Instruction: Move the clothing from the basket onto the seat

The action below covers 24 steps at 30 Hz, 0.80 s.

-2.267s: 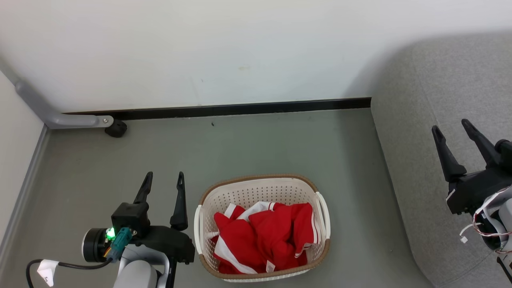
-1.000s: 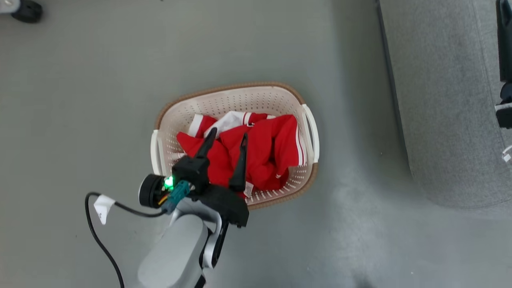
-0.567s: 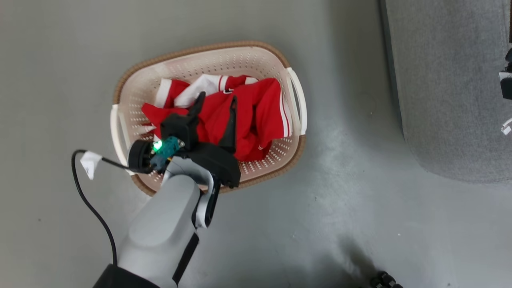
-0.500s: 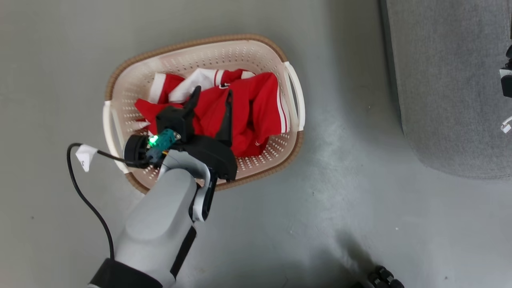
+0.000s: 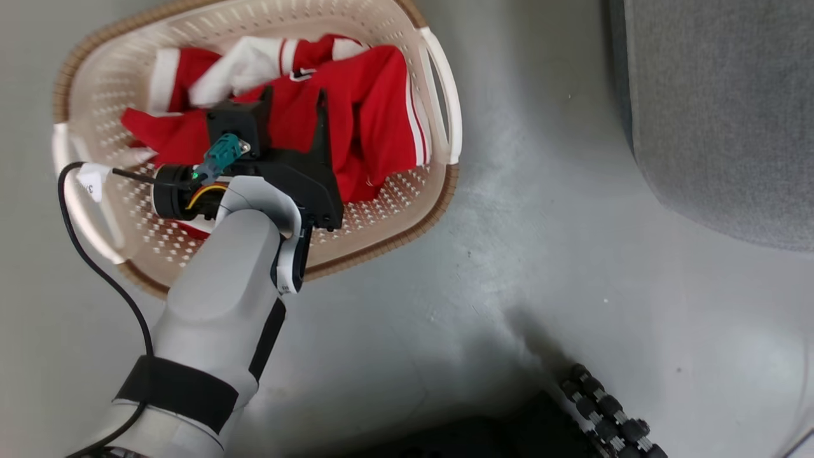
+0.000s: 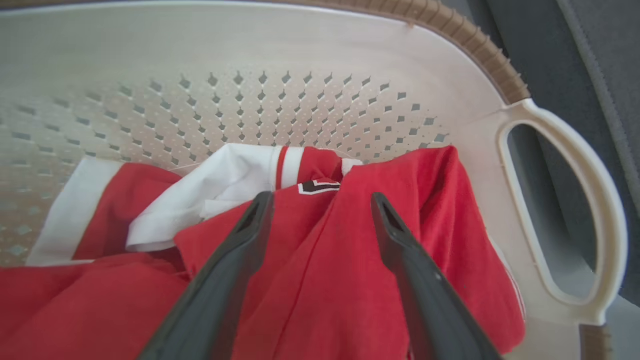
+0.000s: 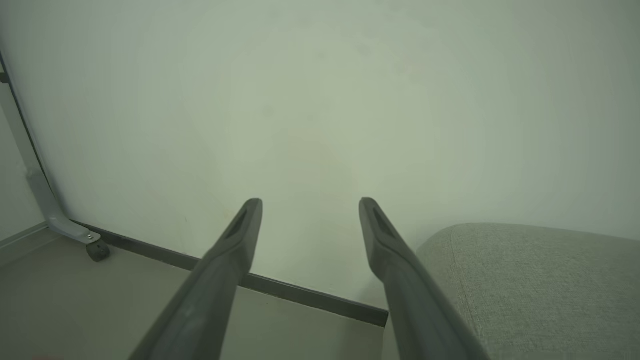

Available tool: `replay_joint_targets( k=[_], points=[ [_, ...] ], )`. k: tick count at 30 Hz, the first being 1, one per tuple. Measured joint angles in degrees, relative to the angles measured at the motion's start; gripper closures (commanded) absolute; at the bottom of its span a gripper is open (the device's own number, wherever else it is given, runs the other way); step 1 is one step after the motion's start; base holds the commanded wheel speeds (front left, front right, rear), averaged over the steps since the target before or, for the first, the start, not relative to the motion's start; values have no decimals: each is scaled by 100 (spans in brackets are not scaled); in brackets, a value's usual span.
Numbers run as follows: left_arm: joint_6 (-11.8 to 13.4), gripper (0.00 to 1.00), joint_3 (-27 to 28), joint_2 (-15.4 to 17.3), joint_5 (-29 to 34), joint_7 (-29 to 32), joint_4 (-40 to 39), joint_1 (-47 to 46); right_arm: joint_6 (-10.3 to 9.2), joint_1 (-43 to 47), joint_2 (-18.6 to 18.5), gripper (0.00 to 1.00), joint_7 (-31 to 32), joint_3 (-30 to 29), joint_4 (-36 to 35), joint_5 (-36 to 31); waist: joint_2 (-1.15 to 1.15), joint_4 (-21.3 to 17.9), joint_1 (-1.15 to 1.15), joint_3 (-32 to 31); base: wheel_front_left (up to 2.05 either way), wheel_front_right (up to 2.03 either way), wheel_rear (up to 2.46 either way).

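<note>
The cream perforated basket (image 5: 439, 121) stands on the floor at the upper left of the head view. Inside lies the clothing (image 5: 375, 121), a crumpled red heap with white panels and stripes. My left gripper (image 5: 294, 102) is down in the basket, open, its two dark fingers set either side of a red fold. The left wrist view has the left gripper (image 6: 321, 200) close over the clothing (image 6: 435, 200); whether the tips touch the cloth I cannot tell. The grey seat (image 5: 718, 114) lies to the right. My right gripper (image 7: 310, 205) is open and empty in the air, beside the seat (image 7: 540, 280).
A white basket handle (image 6: 600, 200) loops at the right of the left wrist view. Grey floor (image 5: 540, 254) separates basket and seat. Black ribbed parts of my base (image 5: 604, 407) sit at the lower right. A wall, dark baseboard (image 7: 300, 295) and grey pipe (image 7: 55, 220) stand behind.
The head camera has tilted down and come closer, shifting the whole picture. My left gripper has sunk deeper into the basket onto the red heap, jaws still wide. The clothing has not been lifted.
</note>
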Motion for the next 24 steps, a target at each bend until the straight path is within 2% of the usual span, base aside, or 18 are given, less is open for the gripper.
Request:
replay_joint_targets(
  k=[9, 24],
  points=[
    [4, 0, -114, 11, -7, 245, 435, -331, 0, -115, 83, 0, 0, 62, -52, 188, 0, -304, 0, 467, 0, 0, 0],
    [4, 0, -157, 19, 123, 506, 1388, -969, 0, -117, 252, 0, 0, 171, -37, 243, 0, -705, -1, 782, 0, 0, 0]
  ],
)
